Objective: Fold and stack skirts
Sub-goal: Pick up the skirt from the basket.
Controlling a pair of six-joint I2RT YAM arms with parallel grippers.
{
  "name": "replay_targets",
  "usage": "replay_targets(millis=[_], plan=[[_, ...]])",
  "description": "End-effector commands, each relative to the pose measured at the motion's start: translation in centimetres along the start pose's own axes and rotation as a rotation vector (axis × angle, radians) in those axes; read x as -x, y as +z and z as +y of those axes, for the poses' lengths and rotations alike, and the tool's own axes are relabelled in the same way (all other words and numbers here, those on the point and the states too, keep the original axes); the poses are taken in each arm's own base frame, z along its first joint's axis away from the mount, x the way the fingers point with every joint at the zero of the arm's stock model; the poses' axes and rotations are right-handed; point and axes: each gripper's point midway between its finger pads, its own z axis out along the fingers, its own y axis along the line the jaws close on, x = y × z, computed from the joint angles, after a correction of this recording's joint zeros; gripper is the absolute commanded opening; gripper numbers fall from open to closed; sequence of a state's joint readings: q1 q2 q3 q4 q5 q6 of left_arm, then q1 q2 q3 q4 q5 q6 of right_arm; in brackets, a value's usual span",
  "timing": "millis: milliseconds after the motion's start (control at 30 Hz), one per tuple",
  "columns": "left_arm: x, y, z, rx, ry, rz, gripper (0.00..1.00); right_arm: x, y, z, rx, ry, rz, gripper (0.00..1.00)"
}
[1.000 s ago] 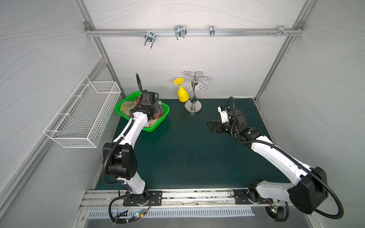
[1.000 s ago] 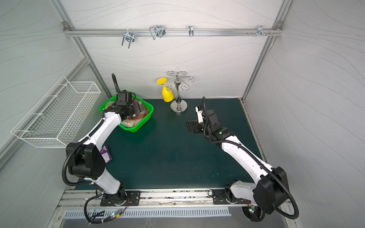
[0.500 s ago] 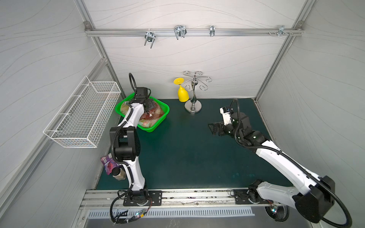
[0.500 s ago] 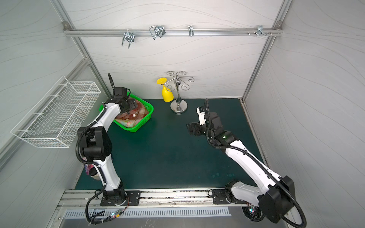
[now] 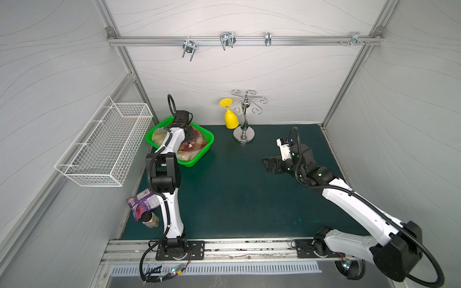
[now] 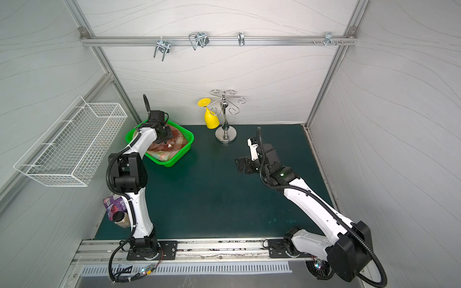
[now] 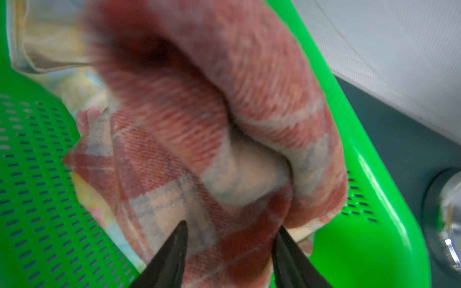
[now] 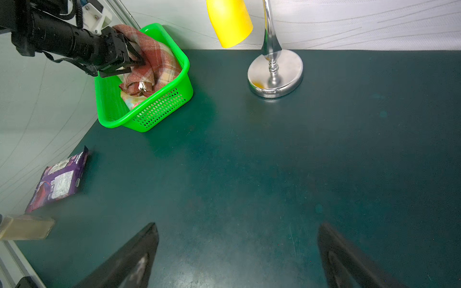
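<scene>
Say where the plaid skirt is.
In both top views the plaid skirt lies in the green basket at the back left corner, atop the floral skirt, the left gripper astride it.

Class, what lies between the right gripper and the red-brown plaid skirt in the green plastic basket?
From the right gripper: bare green mat, then the perforated wall of the green plastic basket, then the red-brown plaid skirt. The right wrist view shows it.

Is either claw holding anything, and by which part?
The left gripper holds nothing yet, its fingers parted over the plaid skirt in the green basket. The right gripper holds nothing.
</scene>
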State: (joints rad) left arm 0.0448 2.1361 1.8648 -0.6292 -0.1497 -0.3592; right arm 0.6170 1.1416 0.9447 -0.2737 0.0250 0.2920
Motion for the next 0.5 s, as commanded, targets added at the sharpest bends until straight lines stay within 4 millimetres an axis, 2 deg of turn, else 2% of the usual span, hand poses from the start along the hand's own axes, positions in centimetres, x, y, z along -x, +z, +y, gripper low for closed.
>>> replay_targets(millis=[0,167,367,467], plan=[[0.9,0.1,-0.6,-0.004,0.001,-0.004,0.53,0.0,-0.5,0.5,0.010,0.006,-0.008,0.99],[0.5,1.0,-0.5,0.006,0.010,0.010,0.50,0.3,-0.8,0.5,0.009,0.003,-0.018,0.99],[0.1,2.2,-0.7,0.009,0.031,0.041,0.27,0.2,-0.5,0.9,0.025,0.011,-0.005,0.99],[-0.4,2.2,-0.8,0.006,0.044,0.075,0.03,0.0,-0.4,1.0,0.026,0.008,-0.003,0.99]])
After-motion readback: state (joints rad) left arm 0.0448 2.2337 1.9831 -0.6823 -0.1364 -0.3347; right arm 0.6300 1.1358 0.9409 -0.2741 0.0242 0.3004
